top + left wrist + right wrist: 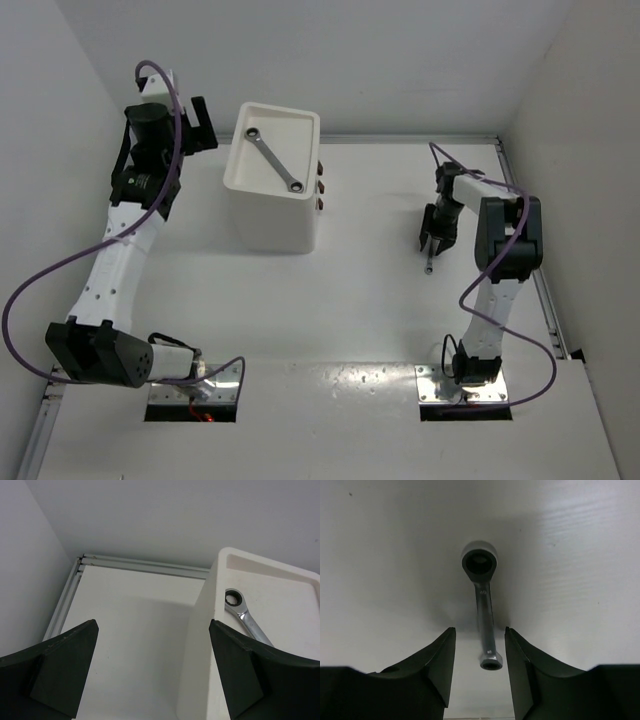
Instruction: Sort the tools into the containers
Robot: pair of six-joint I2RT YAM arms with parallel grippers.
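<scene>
The left gripper [152, 627] hangs with its dark jaws spread wide, gripping nothing. The white container [200, 645] rises just inside the right jaw, its near corner in the gap. A silver wrench [242, 615] lies in its tray top, just beyond that jaw, ring end pointing away. Ahead, bare table [130, 615] runs to a metal rail [145, 566].

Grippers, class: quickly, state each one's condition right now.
Left gripper: open, holding nothing.
Right gripper: open, jaws straddling the wrench, not gripping it.
</scene>
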